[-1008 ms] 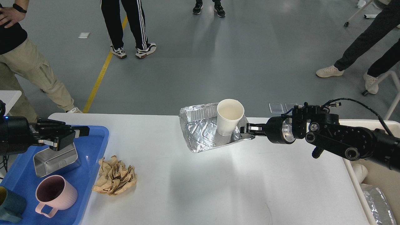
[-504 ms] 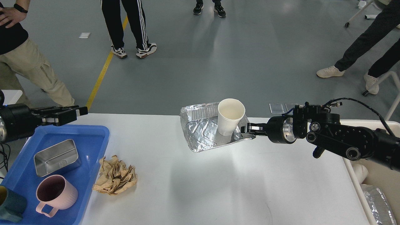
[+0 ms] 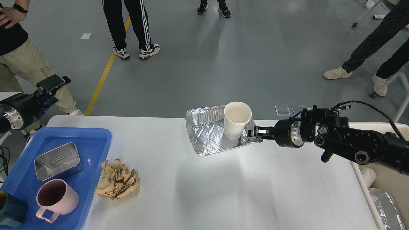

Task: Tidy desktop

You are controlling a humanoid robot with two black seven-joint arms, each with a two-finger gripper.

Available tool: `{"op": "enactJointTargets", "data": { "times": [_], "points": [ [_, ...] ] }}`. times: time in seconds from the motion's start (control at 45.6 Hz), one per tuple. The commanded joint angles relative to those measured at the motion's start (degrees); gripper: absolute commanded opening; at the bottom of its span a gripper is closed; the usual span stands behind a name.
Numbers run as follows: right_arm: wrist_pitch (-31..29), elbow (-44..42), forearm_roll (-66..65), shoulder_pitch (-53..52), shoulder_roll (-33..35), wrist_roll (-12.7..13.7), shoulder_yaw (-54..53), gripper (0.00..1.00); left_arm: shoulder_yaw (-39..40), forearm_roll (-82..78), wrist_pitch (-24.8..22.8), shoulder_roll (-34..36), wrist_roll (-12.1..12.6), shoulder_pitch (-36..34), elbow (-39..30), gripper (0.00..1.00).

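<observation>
On the white desktop lies a crumpled brown paper ball, left of the middle. A foil tray hangs tilted above the far edge of the desktop, with a white paper cup standing in it. My right gripper is shut on the tray's right rim. Off the far left corner my left gripper is raised, holding nothing; its fingers are too dark to tell apart.
A blue tray at the left holds a steel box, a pink mug and a dark teal cup. A beige bin with foil waste stands at the right edge. People stand on the floor beyond.
My left gripper swung level from above the blue tray back to the far left. The foil tray with the cup shifted slightly right.
</observation>
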State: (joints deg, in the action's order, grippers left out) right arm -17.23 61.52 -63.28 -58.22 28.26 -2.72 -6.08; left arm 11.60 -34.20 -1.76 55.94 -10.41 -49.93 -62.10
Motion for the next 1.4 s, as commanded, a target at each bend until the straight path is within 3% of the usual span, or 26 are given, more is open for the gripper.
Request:
{"op": "enactJointTargets", "data": {
  "times": [0.0, 0.285, 0.438, 0.614, 0.942, 1.205, 1.38],
  "points": [
    [0.0, 0.0, 0.0, 0.0, 0.2, 0.0, 0.0, 0.00, 0.0, 2.5, -0.1, -4.4, 2.2, 0.7, 4.5, 0.97],
    [0.0, 0.3, 0.2, 0.1, 0.8, 0.0, -0.1, 0.00, -2.0, 4.5, -0.5, -10.5, 3.4, 3.3, 5.8, 0.97],
    [0.0, 0.4, 0.2, 0.1, 1.4, 0.0, -0.3, 0.00, -11.7, 4.0, -3.7, -8.7, 3.7, 0.3, 1.6, 0.97],
    [0.0, 0.4, 0.3, 0.2, 1.6, 0.0, -0.4, 0.00, -22.2, 2.4, -3.6, -7.4, 3.8, -5.9, -3.7, 0.97],
    [0.0, 0.4, 0.2, 0.2, 1.2, 0.0, -0.5, 0.00, -35.8, -5.6, -3.8, 4.5, 4.8, -17.3, -13.1, 0.97],
    [0.0, 0.4, 0.2, 0.0, 1.2, 0.0, -0.5, 0.00, -36.5, -12.0, -3.8, 16.6, 7.9, -21.2, -24.0, 0.97],
    [0.0, 0.4, 0.2, -0.2, 1.0, 0.0, -0.6, 0.00, -36.1, -13.1, -4.4, 23.5, 8.0, -22.0, -28.5, 0.97]
  ]
}}
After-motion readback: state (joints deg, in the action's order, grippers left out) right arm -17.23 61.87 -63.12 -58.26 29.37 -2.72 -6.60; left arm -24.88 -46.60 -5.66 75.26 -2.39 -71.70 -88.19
